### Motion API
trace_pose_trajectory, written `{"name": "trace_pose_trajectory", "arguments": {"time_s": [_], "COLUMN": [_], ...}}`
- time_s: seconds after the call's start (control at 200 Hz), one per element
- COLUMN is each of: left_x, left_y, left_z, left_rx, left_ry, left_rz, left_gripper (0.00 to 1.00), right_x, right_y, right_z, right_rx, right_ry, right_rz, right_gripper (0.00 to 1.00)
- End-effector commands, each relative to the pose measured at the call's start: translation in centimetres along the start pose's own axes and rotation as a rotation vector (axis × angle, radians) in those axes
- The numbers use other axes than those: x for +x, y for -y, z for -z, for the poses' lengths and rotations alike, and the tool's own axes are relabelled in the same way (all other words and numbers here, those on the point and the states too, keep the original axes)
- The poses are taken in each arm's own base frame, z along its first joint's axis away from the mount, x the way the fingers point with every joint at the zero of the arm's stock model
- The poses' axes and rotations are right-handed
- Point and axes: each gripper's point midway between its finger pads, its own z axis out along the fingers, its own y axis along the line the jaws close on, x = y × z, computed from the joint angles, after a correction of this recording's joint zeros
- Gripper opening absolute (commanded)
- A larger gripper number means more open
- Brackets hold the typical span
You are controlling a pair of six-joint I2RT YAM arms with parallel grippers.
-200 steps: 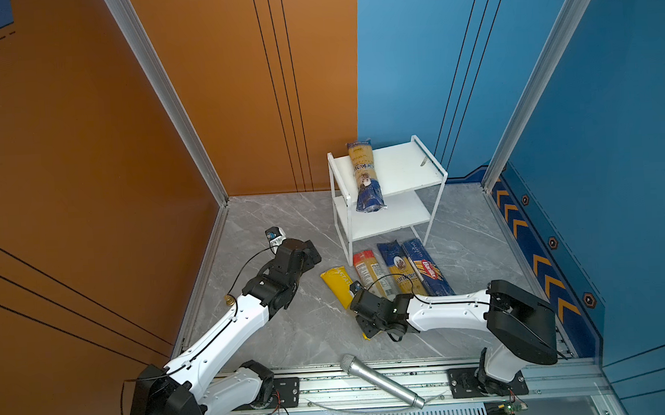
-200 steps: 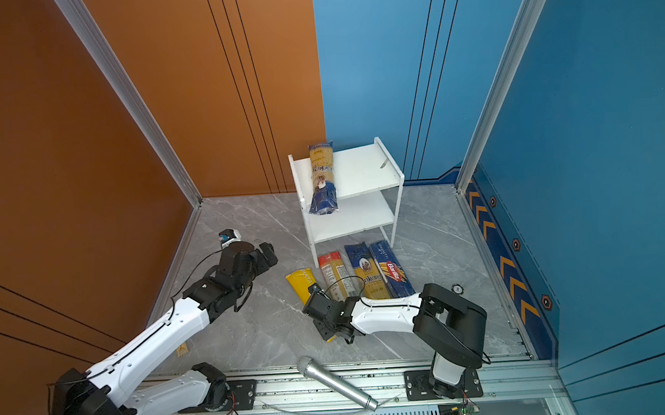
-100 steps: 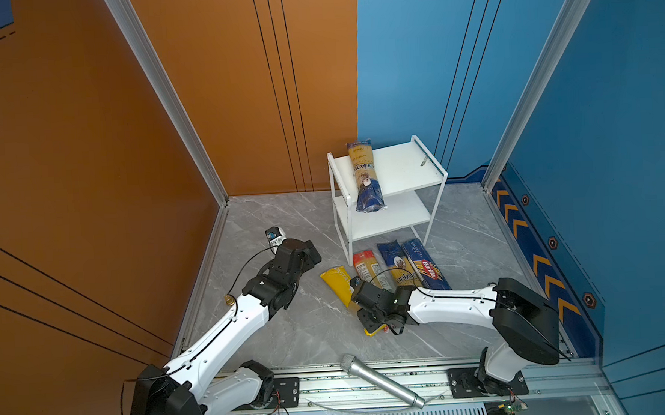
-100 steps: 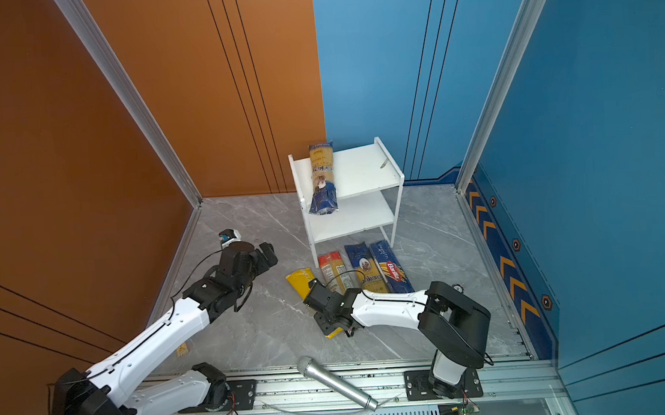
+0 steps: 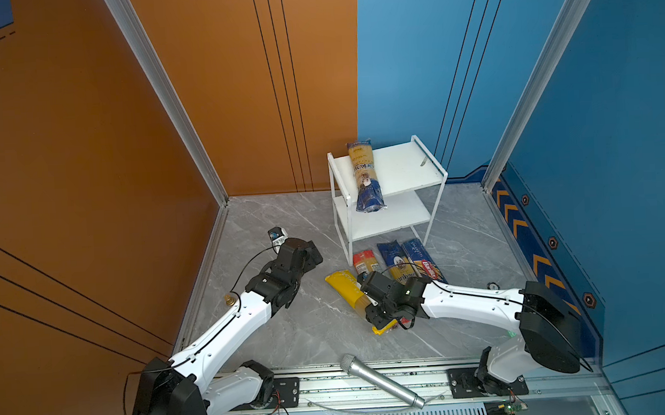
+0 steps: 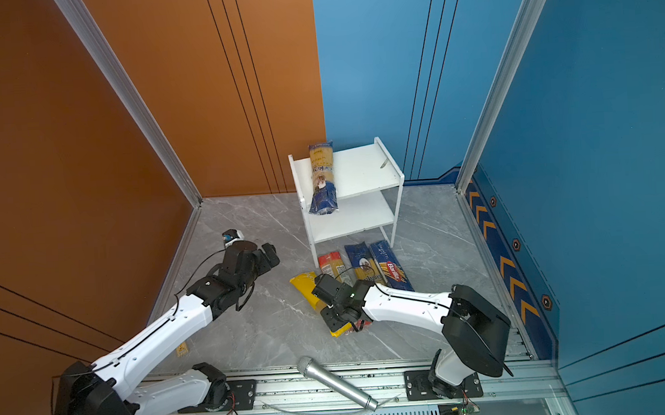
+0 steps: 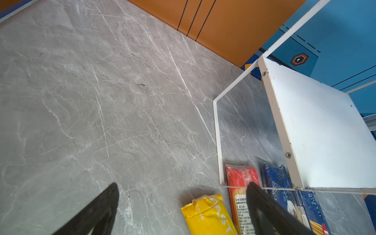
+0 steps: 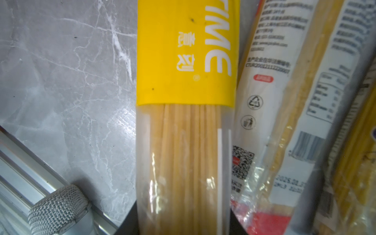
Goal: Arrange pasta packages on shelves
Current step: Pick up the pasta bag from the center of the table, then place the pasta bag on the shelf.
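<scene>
In both top views an ankara bag (image 5: 366, 175) lies atop the shelves (image 5: 401, 166), a microphone (image 5: 383, 383) by the front rail (image 5: 317, 396). Left wrist view: the left claw (image 7: 183, 185) gapes wide, empty, over the table (image 7: 101, 101) near the yellow bag (image 7: 207, 215). Right wrist view: the right claw (image 8: 183, 221) grips the yellow bag's clear end, the red bag (image 8: 264, 101) just beside it.

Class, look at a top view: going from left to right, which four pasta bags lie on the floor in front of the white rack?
yellow bag → red bag → blue-and-yellow ankara bag → dark blue Barilla bag
</scene>
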Motion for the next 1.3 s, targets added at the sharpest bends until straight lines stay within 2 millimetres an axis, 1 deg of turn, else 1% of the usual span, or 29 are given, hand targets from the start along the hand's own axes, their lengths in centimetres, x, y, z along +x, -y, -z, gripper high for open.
{"name": "trace_pose_trajectory", "arguments": {"time_s": [0.0,0.335,0.696,1.091,1.192,1.257,1.267,1.297], "left_x": [-0.5,0.0,0.6,1.0,1.1,1.1,1.1,1.1], "left_y": [0.5,0.5,0.7,1.0,1.1,1.1,1.2,1.2], "left_z": [0.0,-0.3,-0.6,-1.0,-1.1,-1.2,-1.2,-1.2], "left_rx": [0.010,0.004,0.013,0.020,0.023,0.024,0.024,0.025], "left_ry": [-0.010,-0.031,-0.056,-0.074,-0.077,-0.078,-0.079,-0.078], "left_rz": [0.014,0.006,0.003,-0.002,-0.003,-0.002,-0.003,-0.002], "left_gripper": [0.98,0.98,0.98,0.98,0.98,0.98,0.98,0.98], "right_x": [-3.1,-2.2,-0.3,1.9,2.5,2.9,3.0,3.2], "right_y": [-0.4,1.8,4.6,9.5,10.8,11.3,11.9,12.5], "right_z": [3.7,7.4,11.1,15.3,16.6,17.5,17.7,18.2], "right_rx": [-0.043,-0.049,-0.014,0.104,0.147,0.169,0.185,0.204], "right_ry": [0.126,0.178,0.195,0.243,0.267,0.280,0.287,0.295], "right_rz": [0.006,-0.052,-0.168,-0.354,-0.400,-0.416,-0.440,-0.464], "right_gripper": [0.00,0.00,0.00,0.00,0.00,0.00,0.00,0.00]}}
